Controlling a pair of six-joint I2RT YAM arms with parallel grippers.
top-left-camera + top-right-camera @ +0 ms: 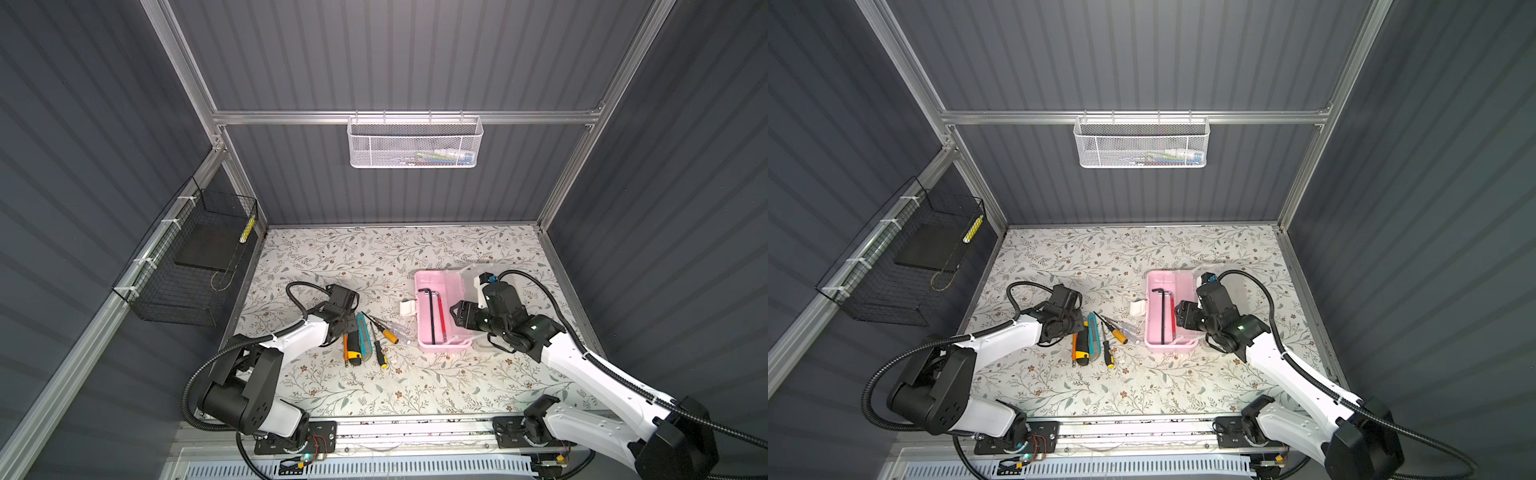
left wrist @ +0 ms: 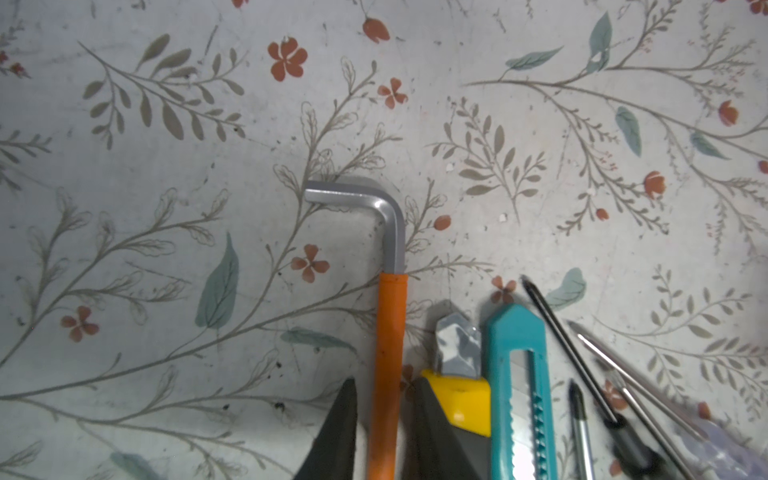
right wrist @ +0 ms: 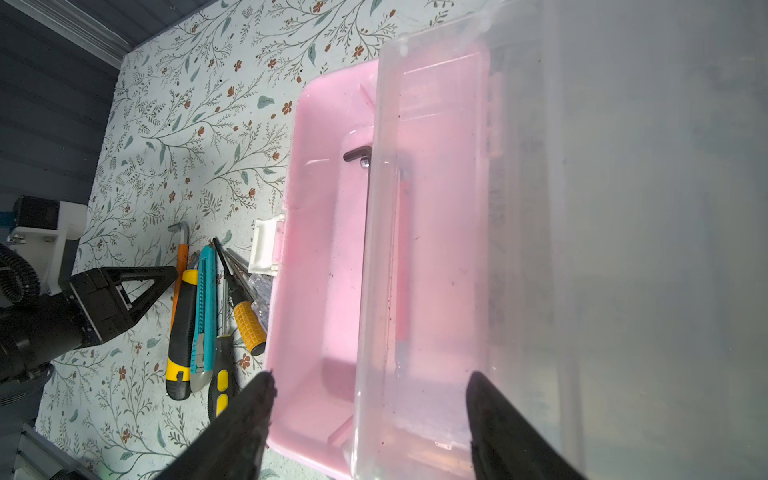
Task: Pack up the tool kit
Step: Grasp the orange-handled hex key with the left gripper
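The pink tool kit box (image 1: 424,282) (image 1: 1154,282) (image 3: 316,249) lies open on the floral table, holding a black hex key (image 1: 432,316) and a red one (image 1: 441,322). Its frosted lid (image 3: 540,208) stands swung back. My right gripper (image 1: 456,316) (image 3: 369,374) hovers open over the box, the lid's edge between its wide fingers and not gripped. Left of the box lie an orange-sleeved hex key (image 2: 388,332), a yellow-black knife (image 2: 457,403), a teal knife (image 2: 519,395) and screwdrivers (image 1: 388,334). My left gripper (image 1: 343,326) (image 2: 384,380) straddles the orange sleeve, with a slim gap on each side.
A white mesh basket (image 1: 415,143) hangs on the back rail. A black wire basket (image 1: 187,266) is fixed to the left wall. The white latch (image 1: 408,307) sticks out of the box toward the tools. Aluminium frame walls close in the table.
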